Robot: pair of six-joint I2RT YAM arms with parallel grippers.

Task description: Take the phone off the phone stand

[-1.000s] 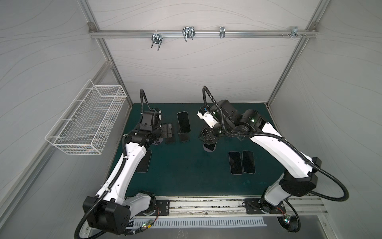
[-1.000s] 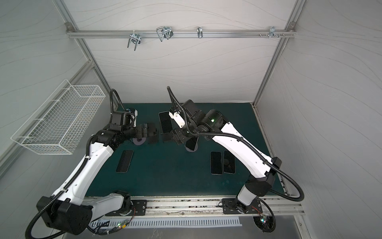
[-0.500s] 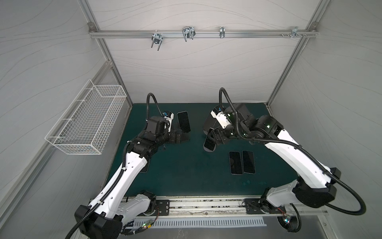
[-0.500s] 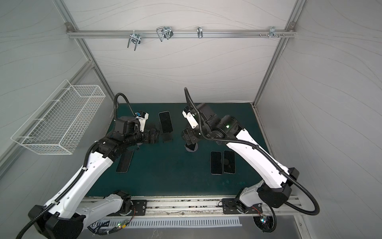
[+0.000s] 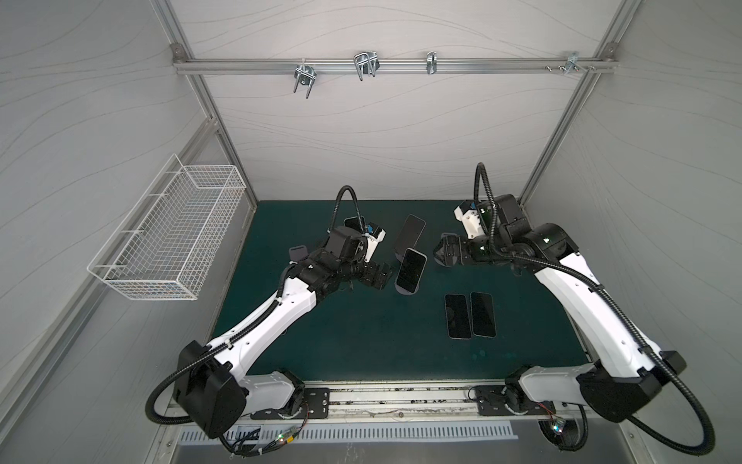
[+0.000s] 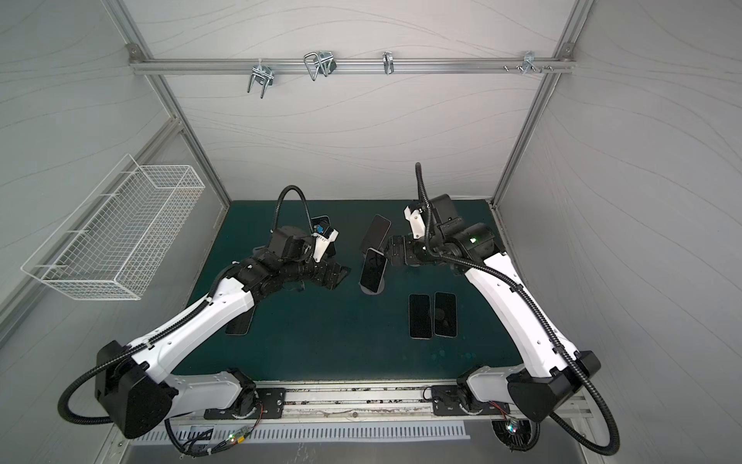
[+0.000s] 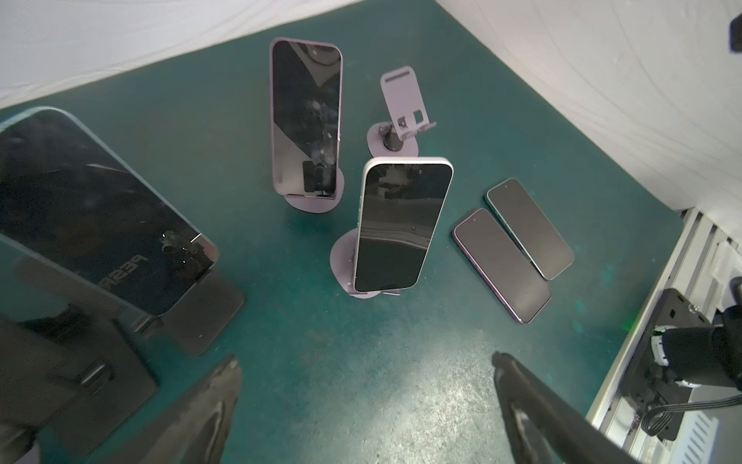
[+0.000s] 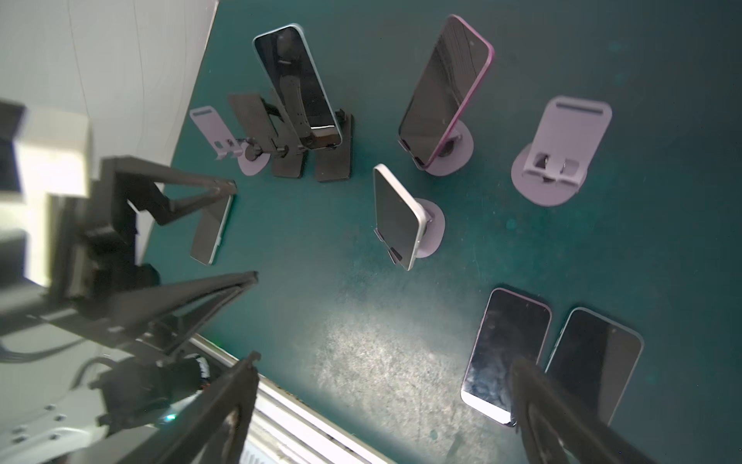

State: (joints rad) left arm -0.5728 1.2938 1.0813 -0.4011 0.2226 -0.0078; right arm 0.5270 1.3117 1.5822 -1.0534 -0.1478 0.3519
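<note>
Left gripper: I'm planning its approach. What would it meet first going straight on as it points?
Probably the white-edged phone on its lilac stand, straight ahead of the left gripper; depth is unclear.

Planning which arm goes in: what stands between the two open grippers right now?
In both top views the white-edged phone, propped on its purple stand, stands between the left gripper and the right gripper; neither touches it.
</note>
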